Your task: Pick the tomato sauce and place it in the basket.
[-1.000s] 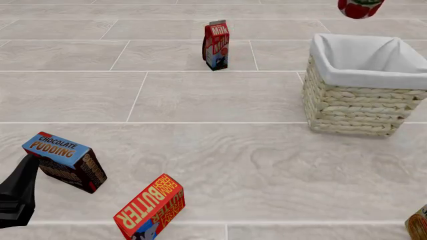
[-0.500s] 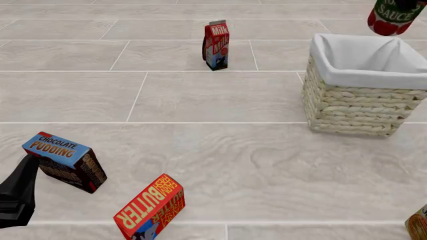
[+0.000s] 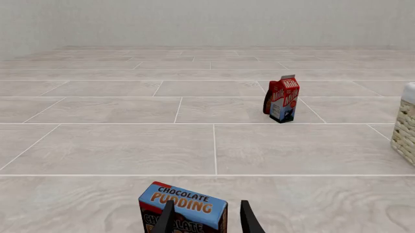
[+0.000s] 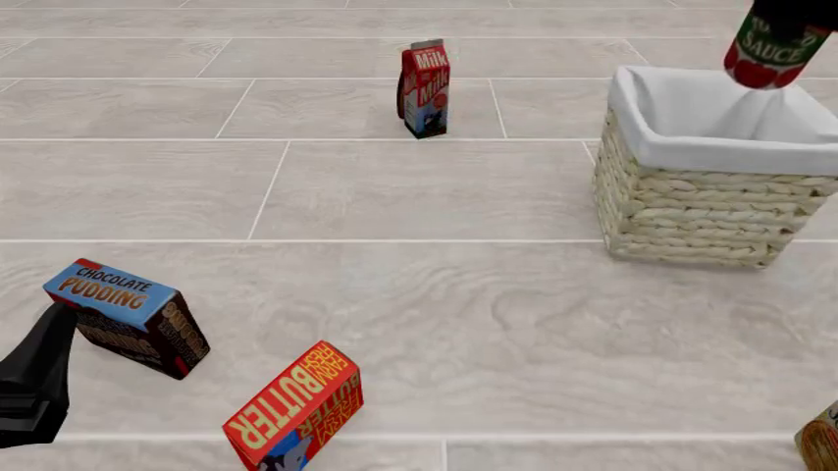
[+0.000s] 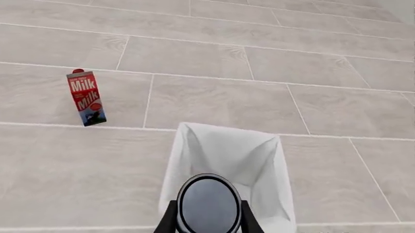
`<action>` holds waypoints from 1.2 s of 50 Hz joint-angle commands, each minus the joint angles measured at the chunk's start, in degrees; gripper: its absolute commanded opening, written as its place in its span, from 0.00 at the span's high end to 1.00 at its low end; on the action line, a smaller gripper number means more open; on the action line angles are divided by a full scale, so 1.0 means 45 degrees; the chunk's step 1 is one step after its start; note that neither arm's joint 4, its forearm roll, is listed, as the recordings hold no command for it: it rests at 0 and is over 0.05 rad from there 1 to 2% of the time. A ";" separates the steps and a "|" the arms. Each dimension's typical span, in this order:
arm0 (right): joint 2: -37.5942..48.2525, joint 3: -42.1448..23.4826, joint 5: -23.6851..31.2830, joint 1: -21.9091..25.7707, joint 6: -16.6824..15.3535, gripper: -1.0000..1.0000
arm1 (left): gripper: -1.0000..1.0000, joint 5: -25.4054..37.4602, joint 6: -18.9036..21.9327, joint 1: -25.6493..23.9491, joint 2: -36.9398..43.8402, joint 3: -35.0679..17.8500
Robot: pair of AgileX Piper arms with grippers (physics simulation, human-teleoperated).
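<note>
Front view cuts off our right gripper (image 5: 207, 221), clamped on the tomato sauce (image 4: 772, 44) above the basket (image 4: 701, 211), at two o'clock. Left gripper (image 3: 207, 221) gapes near the pudding box (image 3: 183, 211).

1. The tomato sauce (image 4: 772, 49) carries a green label with white lettering above a red band; its top (image 5: 209, 204) is dark grey metal.
2. The basket (image 4: 694, 211) is pale straw wicker with a white cloth lining (image 4: 713, 123).
3. The milk carton (image 4: 425, 88) is red and blue with white lettering.
4. The chocolate pudding box (image 4: 131, 316) has a blue top with orange lettering and dark brown sides.
5. The butter box (image 4: 296, 407) is red with yellow lettering.
6. The table (image 4: 433, 196) is pale grey, wood-grained, crossed by white lines.
7. The left pincer (image 4: 33, 388) is black.
</note>
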 commanded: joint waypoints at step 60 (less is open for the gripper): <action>0.2634 -0.0590 -0.1118 -0.0689 0.0913 1.00 | 0.00 0.0000 0.0000 0.0000 0.0000 0.0000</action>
